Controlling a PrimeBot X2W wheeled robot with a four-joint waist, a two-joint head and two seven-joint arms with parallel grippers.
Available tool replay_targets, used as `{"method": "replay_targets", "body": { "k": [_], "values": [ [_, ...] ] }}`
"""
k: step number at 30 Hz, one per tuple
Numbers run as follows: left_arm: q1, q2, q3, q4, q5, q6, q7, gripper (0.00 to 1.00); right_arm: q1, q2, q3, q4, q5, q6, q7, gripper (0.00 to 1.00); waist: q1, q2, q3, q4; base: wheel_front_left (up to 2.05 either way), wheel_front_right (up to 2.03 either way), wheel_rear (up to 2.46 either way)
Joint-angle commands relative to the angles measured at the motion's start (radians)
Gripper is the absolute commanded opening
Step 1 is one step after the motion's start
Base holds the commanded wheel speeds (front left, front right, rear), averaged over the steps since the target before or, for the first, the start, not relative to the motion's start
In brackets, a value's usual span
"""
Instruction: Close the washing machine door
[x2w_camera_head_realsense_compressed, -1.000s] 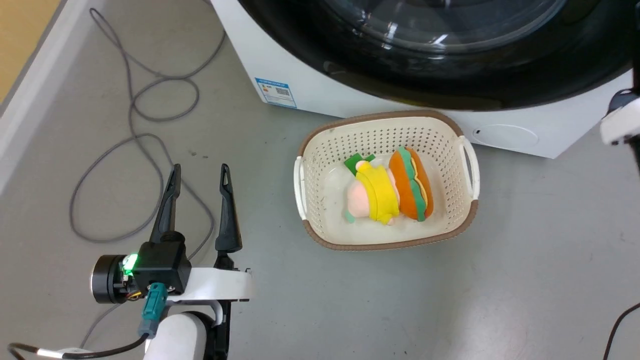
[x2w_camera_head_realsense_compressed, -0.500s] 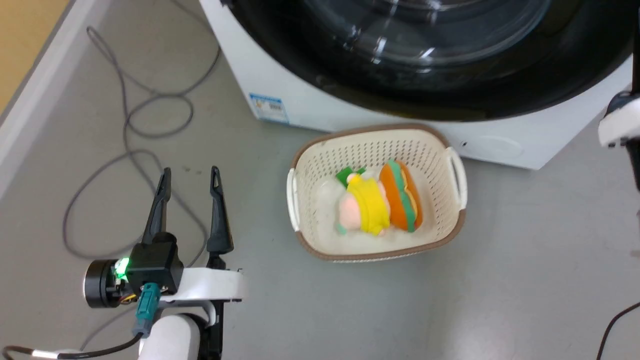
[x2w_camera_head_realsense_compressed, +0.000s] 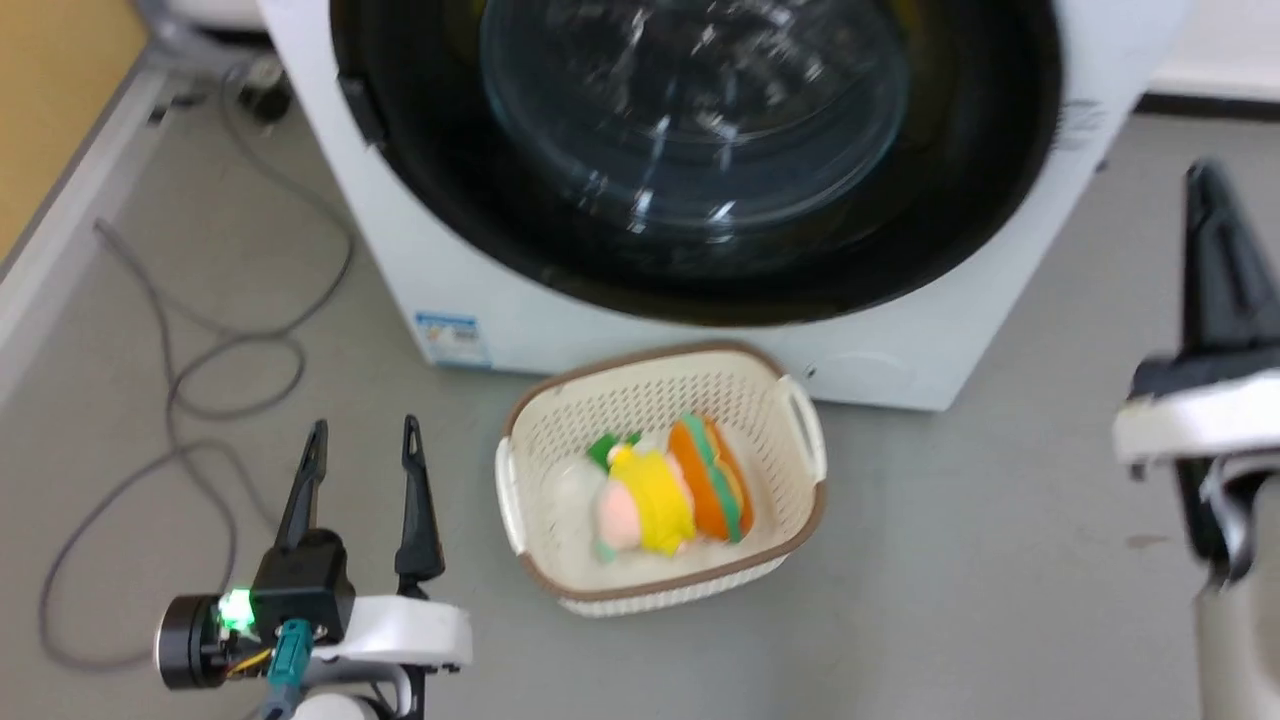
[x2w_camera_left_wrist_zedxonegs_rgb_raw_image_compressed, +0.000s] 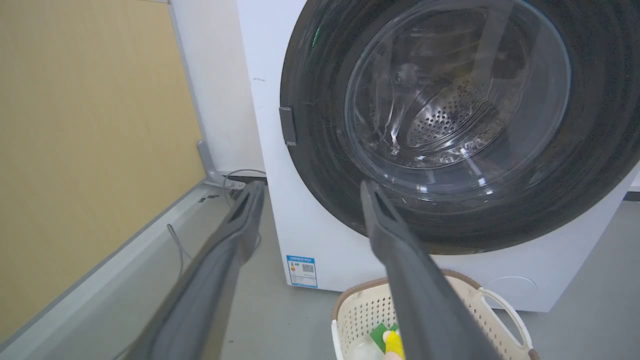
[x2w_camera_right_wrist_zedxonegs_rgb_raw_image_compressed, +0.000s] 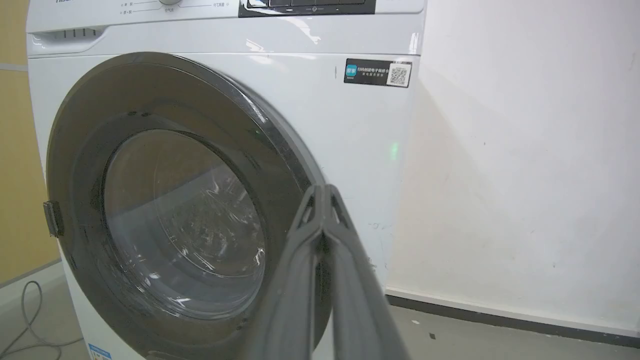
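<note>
The washing machine (x2w_camera_head_realsense_compressed: 380, 270) stands ahead, a white box with a blue sticker low on its front. Its door (x2w_camera_head_realsense_compressed: 450, 210), with a black rim and a bulging glass centre, lies against the machine's front, and the steel drum shows through the glass. The door (x2w_camera_left_wrist_zedxonegs_rgb_raw_image_compressed: 315, 150) has a small latch tab on its left edge. My left gripper (x2w_camera_head_realsense_compressed: 362, 435) is open and holds nothing, low over the floor to the left of the basket. In the left wrist view the left gripper (x2w_camera_left_wrist_zedxonegs_rgb_raw_image_compressed: 311, 187) points at the door's lower left. My right gripper (x2w_camera_head_realsense_compressed: 1212, 195) is shut and holds nothing, right of the machine (x2w_camera_right_wrist_zedxonegs_rgb_raw_image_compressed: 350, 130). The right gripper (x2w_camera_right_wrist_zedxonegs_rgb_raw_image_compressed: 322, 192) points at the right rim of the door (x2w_camera_right_wrist_zedxonegs_rgb_raw_image_compressed: 80, 150).
A cream basket (x2w_camera_head_realsense_compressed: 805, 450) with plush toys sits on the grey floor just before the machine; the basket (x2w_camera_left_wrist_zedxonegs_rgb_raw_image_compressed: 500, 305) lies below the door. A grey cable (x2w_camera_head_realsense_compressed: 200, 380) loops on the floor at left by a yellow wall panel (x2w_camera_left_wrist_zedxonegs_rgb_raw_image_compressed: 90, 125). A white wall (x2w_camera_right_wrist_zedxonegs_rgb_raw_image_compressed: 525, 150) is on the right.
The head camera has tilted up and drawn back, so the whole picture shifted down and more of the door shows. The right gripper's shut fingers have come into view. The left gripper stays open.
</note>
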Motion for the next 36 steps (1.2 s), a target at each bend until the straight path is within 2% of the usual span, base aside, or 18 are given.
{"method": "replay_targets", "body": {
  "k": [1, 4, 5, 6, 7, 19, 27, 28, 36],
  "values": [
    [0.016, 0.006, 0.003, 0.001, 0.009, -0.003, -0.005, 1.0, 0.039, 0.009, 0.004, -0.022, -0.022, -0.001, -0.003, 0.0, 0.0, 0.0, -0.044, -0.039, 0.0, 0.0, 0.0],
    [0.039, 0.007, 0.007, -0.001, 0.011, -0.003, -0.005, 1.0, 0.118, 0.051, -0.004, -0.048, -0.013, -0.001, -0.003, 0.02, 0.0, 0.0, -0.077, -0.059, 0.0, 0.0, 0.0],
    [0.047, 0.008, 0.008, -0.001, 0.012, -0.004, -0.005, 1.0, 0.145, 0.061, -0.001, -0.05, -0.007, -0.001, -0.003, 0.28, 0.0, 0.0, -0.087, -0.065, 0.0, 0.0, 0.0],
    [0.055, 0.008, 0.009, -0.001, 0.012, -0.004, -0.005, 1.0, 0.17, 0.069, 0.003, -0.051, -0.002, -0.001, -0.003, 0.76, 0.0, 0.0, -0.098, -0.071, 0.0, 0.0, 0.0],
    [0.063, 0.008, 0.011, -0.001, 0.011, -0.004, -0.005, 1.0, 0.195, 0.076, 0.006, -0.053, 0.003, -0.001, -0.003, 1.0, 0.0, 0.0, -0.108, -0.076, 0.0, 0.0, 0.0],
    [0.125, 0.012, 0.016, 0.033, 0.017, -0.008, -0.005, 1.0, 0.416, 0.105, 0.041, -0.031, 0.049, -0.001, -0.003, 1.0, 0.0, 0.0, -0.169, -0.099, 0.0, 0.0, 0.0],
    [0.141, 0.015, 0.013, 0.043, 0.016, -0.014, -0.005, 1.0, 0.485, 0.106, 0.076, -0.039, 0.094, -0.001, -0.003, 1.0, 0.0, 0.0, -0.188, -0.108, 0.0, 0.0, 0.0],
    [0.13, 0.011, 0.014, 0.041, 0.009, -0.013, 0.001, 0.0, 0.472, 0.101, 0.075, -0.035, 0.093, 0.0, 0.001, 0.0, 0.0, 0.0, -0.189, -0.108, 0.0, 0.0, 0.0],
    [0.128, 0.01, 0.017, 0.038, 0.009, -0.02, 0.011, 0.0, 0.471, 0.101, 0.078, -0.041, 0.087, 0.0, 0.012, 0.0, 0.0, 0.0, -0.188, -0.107, 0.0, 0.0, 0.0]
  ]
}}
